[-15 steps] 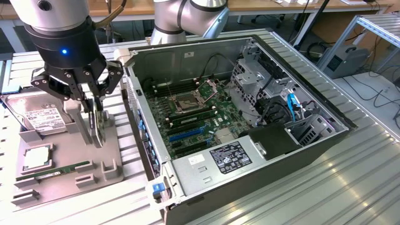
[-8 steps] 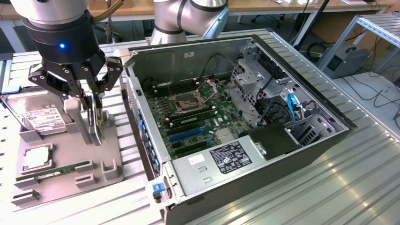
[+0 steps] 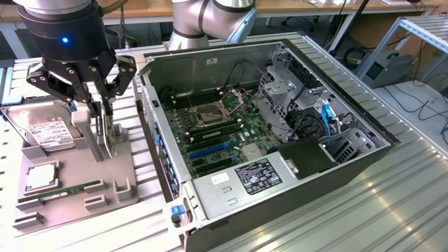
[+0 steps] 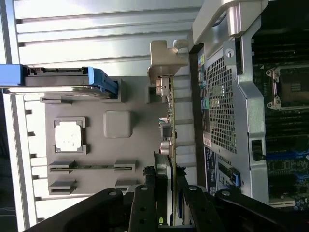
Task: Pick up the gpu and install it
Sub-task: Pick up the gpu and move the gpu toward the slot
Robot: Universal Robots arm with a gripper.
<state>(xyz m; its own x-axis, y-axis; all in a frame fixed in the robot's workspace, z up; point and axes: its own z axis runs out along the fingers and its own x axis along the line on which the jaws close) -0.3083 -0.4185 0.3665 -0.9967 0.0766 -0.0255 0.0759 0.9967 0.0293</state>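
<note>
The jaws are pinching the gpu along its upper edge, one finger pressing on each face. The card is standing on edge in a holder of the grey tray, which is lying on the surface just beside the open case, with the hard drive near it. In the wrist view the card is showing edge-on, its bracket at the end away from the jaws.

This is looking like the pick-up. Doing it well is calling for a straight vertical pull, so the card is not binding against the holder's posts. It is also calling for a firm, square grip, since a thin board held by one edge is liable to swing or twist.
</note>
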